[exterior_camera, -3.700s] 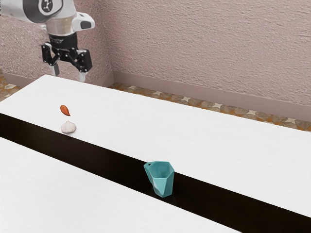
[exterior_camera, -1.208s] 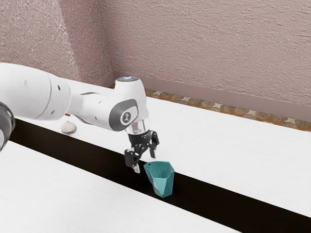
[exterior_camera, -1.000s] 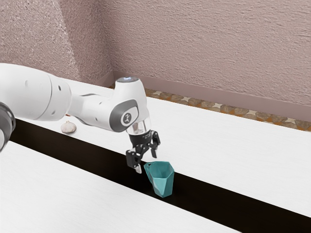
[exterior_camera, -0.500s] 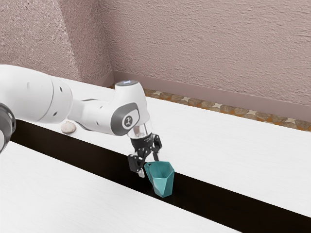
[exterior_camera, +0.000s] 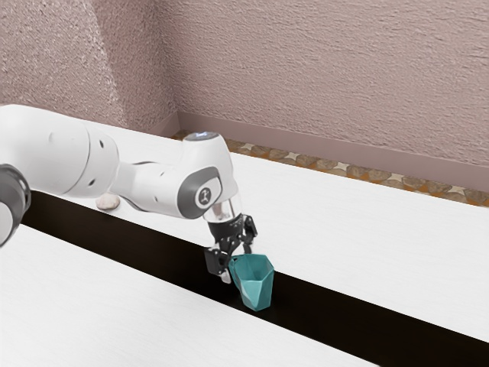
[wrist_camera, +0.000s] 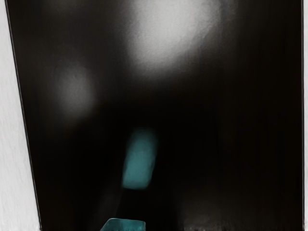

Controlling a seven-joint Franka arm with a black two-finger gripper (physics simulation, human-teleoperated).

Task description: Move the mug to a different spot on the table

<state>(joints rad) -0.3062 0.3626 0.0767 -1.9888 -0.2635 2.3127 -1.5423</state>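
On the dark strip (exterior_camera: 153,246) running across the white table (exterior_camera: 367,222), the teal mug (exterior_camera: 257,284) stands upright, toward the exterior view's right of the arm (exterior_camera: 76,164). The gripper (exterior_camera: 232,260) is low at the mug's rim on the side facing the arm, fingers spread apart and closed on nothing; one finger hangs outside the wall, the other is outside too, behind the rim on the far side of the handle, though I cannot tell whether either touches. In the wrist view a sliver of the mug (wrist_camera: 122,224) lies just under the hand, with a blurred teal reflection (wrist_camera: 139,160) on the glossy black. Risks as I judge them: the mug is faceted and tapers toward a narrow base, so a finger landing on a slanted face could nudge or tip it before the grip closes. A pinch on the handle alone, off-centre, may let the mug swing or slip once lifted. Descending too far would drive the fingers into the tabletop. A pale garlic bulb (exterior_camera: 108,202) sits well apart, half behind the arm, and only matters if the arm sweeps back that way.
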